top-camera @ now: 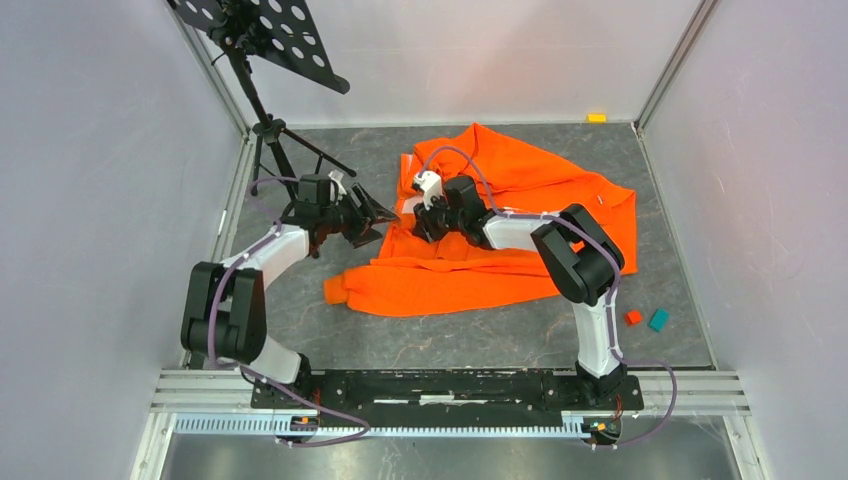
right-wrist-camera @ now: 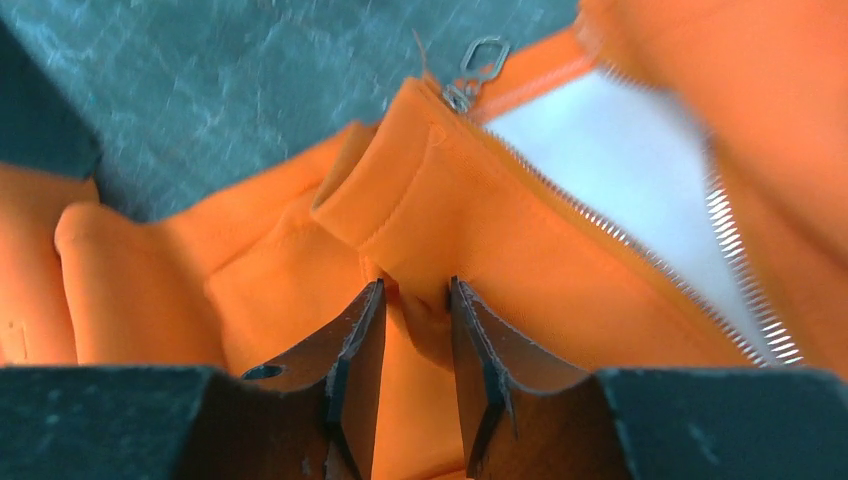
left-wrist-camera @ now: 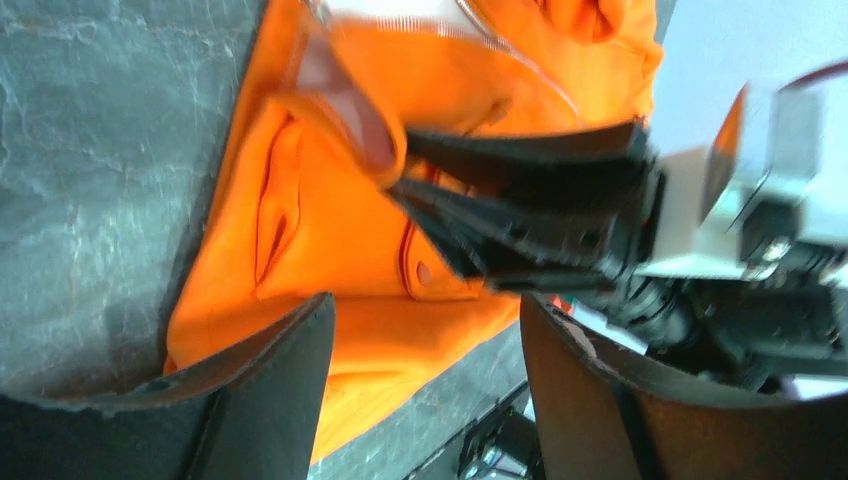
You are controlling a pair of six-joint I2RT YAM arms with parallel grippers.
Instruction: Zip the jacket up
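Note:
The orange jacket [top-camera: 500, 225] lies crumpled on the grey table, its front partly open. In the right wrist view the zipper slider and its metal pull [right-wrist-camera: 478, 62] sit at the jacket's bottom corner. The zipper teeth [right-wrist-camera: 600, 220] run away diagonally beside the pale lining [right-wrist-camera: 610, 140]. My right gripper [top-camera: 422, 222] is closing on a fold of orange fabric [right-wrist-camera: 415, 300] just behind that corner. My left gripper [top-camera: 378, 214] is open and empty, just left of the jacket's edge, facing the right gripper. The left wrist view shows the jacket [left-wrist-camera: 330, 230] and the right gripper's black fingers [left-wrist-camera: 530, 200] beyond my open left gripper [left-wrist-camera: 425, 310].
A black perforated stand [top-camera: 265, 35] on a tripod [top-camera: 275, 140] stands at the back left, close behind the left arm. A red block [top-camera: 633, 317] and a teal block [top-camera: 658, 320] lie at the right, and a yellow block [top-camera: 597, 118] lies at the back wall.

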